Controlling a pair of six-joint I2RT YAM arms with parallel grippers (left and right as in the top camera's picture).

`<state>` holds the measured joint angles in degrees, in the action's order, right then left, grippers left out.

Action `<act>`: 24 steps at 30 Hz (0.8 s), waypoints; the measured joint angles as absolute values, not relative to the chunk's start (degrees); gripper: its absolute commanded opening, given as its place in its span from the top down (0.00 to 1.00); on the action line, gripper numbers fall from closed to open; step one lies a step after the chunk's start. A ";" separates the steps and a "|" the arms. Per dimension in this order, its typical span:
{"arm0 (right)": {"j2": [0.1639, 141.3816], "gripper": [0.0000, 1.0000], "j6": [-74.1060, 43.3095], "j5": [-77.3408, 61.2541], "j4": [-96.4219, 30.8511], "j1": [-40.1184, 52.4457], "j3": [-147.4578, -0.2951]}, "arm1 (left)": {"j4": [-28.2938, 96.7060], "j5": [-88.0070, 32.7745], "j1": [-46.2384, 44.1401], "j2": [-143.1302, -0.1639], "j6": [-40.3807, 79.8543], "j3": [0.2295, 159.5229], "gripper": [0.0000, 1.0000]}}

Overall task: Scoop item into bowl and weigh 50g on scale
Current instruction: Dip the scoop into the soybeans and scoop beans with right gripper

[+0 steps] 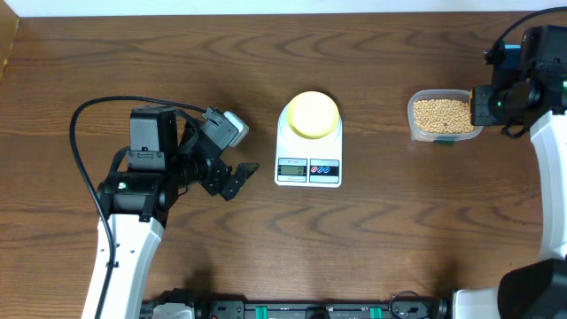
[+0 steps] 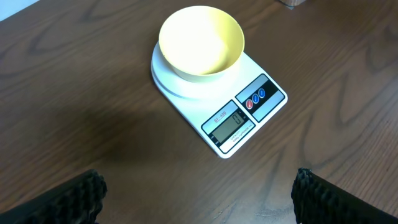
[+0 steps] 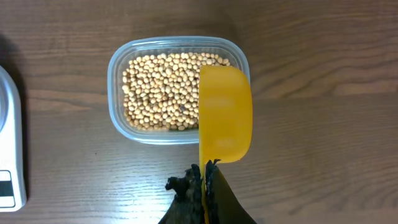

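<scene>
The pale-yellow bowl (image 1: 312,114) sits empty on the white scale (image 1: 308,168) at the table's middle; both show in the left wrist view, bowl (image 2: 200,42) and scale (image 2: 249,115). Tan beans (image 3: 163,90) fill a clear tub (image 1: 443,116) at the right. My right gripper (image 3: 205,180) is shut on the handle of a bright-yellow scoop (image 3: 225,114), whose cup hangs over the tub's right edge (image 3: 242,59). My left gripper (image 1: 237,177) is open and empty, left of the scale, its fingers (image 2: 199,199) wide apart above bare wood.
The dark wooden table (image 1: 399,239) carries only the scale, bowl and tub. A black cable (image 1: 84,151) loops by the left arm. The table's far edge (image 1: 266,13) runs along the top.
</scene>
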<state>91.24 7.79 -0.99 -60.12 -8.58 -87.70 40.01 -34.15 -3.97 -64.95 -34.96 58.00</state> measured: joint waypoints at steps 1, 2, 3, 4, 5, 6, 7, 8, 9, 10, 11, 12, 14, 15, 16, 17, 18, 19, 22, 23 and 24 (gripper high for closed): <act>91.90 0.99 7.77 -0.97 -59.42 -8.58 -87.70 | 40.01 -34.15 -3.97 -64.95 -34.96 58.00 0.02; 92.55 0.99 7.75 -0.97 -58.52 -8.58 -87.70 | 40.01 -34.13 -3.97 -64.95 -34.96 58.00 0.03; 93.32 0.99 7.70 -0.97 -57.67 -8.58 -87.70 | 40.01 -34.15 -3.97 -64.95 -34.96 58.00 0.02; 94.13 0.99 7.64 -0.95 -56.90 -8.58 -87.70 | 40.01 -34.15 -3.97 -64.95 -34.96 58.00 0.02; 95.07 0.99 7.57 -0.95 -56.16 -8.58 -87.70 | 40.01 -34.15 -3.97 -64.95 -34.96 58.00 0.02; 95.61 0.99 7.57 -0.95 -55.79 -8.58 -87.70 | 40.01 -34.15 -3.97 -64.95 -34.96 58.00 0.02; 96.84 0.99 7.55 -0.84 -55.27 -8.58 -87.70 | 40.01 -34.15 -3.97 -64.95 -34.96 58.00 0.02; 97.47 0.99 7.55 -0.80 -55.05 -8.58 -87.70 | 40.01 -34.13 -3.97 -64.95 -34.96 58.00 0.02; 98.17 0.99 7.55 -0.78 -54.70 -8.58 -87.70 | 40.01 -34.15 -3.97 -64.95 -34.96 58.00 0.02; 98.78 0.99 7.55 -0.73 -54.37 -8.58 -87.70 | 40.01 -34.13 -3.97 -64.95 -34.96 58.00 0.02; 99.39 0.99 7.55 -0.69 -54.15 -8.58 -87.70 | 40.01 -34.15 -3.97 -64.95 -34.96 58.00 0.02; 99.88 0.99 7.55 -0.64 -54.11 -8.58 -87.70 | 40.01 -34.13 -3.97 -64.95 -34.96 58.00 0.02; 101.10 0.99 7.55 -0.62 -54.11 -8.58 -87.70 | 40.01 -34.15 -3.97 -64.95 -34.96 58.00 0.02; 101.71 0.99 7.55 -0.60 -54.08 -8.58 -87.70 | 40.01 -34.15 -3.97 -64.95 -34.96 58.00 0.02; 102.17 0.99 7.55 -0.60 -54.04 -8.58 -87.70 | 40.01 -34.15 -3.97 -64.95 -34.96 58.00 0.03; 102.52 0.99 7.55 -0.60 -53.89 -8.58 -87.70 | 40.01 -34.13 -3.97 -64.95 -34.96 58.00 0.02; 102.76 0.99 7.35 -0.62 -53.49 -8.58 -87.70 | 40.01 -34.15 -3.97 -64.95 -34.96 58.00 0.02; 103.04 0.99 7.25 -0.67 -53.23 -8.58 -87.70 | 40.01 -34.15 -3.97 -64.95 -34.96 58.00 0.02; 103.70 0.99 6.87 -1.13 -53.36 -8.58 -87.70 | 40.01 -34.15 -3.97 -64.95 -34.96 58.00 0.02; 104.12 0.99 6.70 -1.30 -53.49 -8.58 -87.70 | 40.01 -34.15 -3.97 -64.95 -34.96 58.00 0.02; 104.53 0.99 6.61 -1.48 -53.52 -8.58 -87.70 | 40.01 -34.15 -3.97 -64.95 -34.96 58.00 0.02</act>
<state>104.53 6.61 -1.48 -53.52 -8.58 -87.70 40.01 -34.15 -3.97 -64.95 -34.96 58.00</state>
